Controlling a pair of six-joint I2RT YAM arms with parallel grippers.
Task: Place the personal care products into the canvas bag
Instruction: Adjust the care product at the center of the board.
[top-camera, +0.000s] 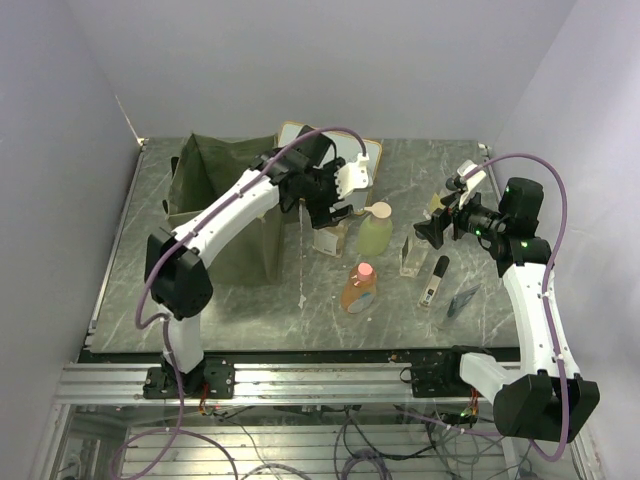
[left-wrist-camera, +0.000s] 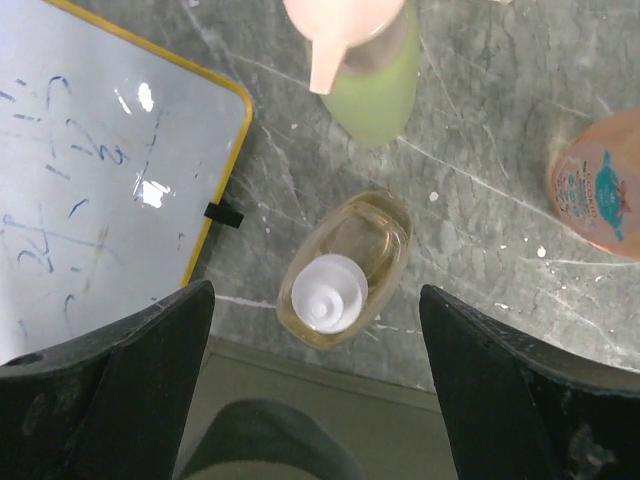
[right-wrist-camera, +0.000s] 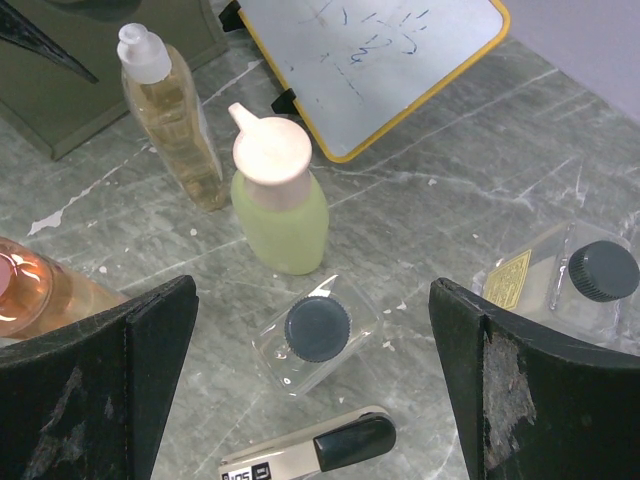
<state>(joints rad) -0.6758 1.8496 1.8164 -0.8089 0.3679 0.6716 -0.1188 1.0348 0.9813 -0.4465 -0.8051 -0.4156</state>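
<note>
My left gripper (left-wrist-camera: 316, 300) hangs open straight above the amber bottle (left-wrist-camera: 345, 268), whose white pump top sits between the fingers. The canvas bag (top-camera: 215, 200), olive-green and open, stands just left of that bottle, its rim (left-wrist-camera: 300, 400) at the bottom of the left wrist view. A yellow-green bottle (top-camera: 375, 232) and an orange bottle (top-camera: 360, 285), both pink-topped, stand in the middle. My right gripper (right-wrist-camera: 312, 300) is open over a clear black-capped bottle (right-wrist-camera: 318, 330); a second clear bottle (right-wrist-camera: 580, 280) stands beside its right finger.
The yellow-framed whiteboard (top-camera: 365, 150) lies at the back, behind the bottles. A white tube with a black cap (right-wrist-camera: 320, 450) lies flat near the clear bottle, and a small bluish item (top-camera: 462, 300) lies to its right. Grey walls close in on both sides.
</note>
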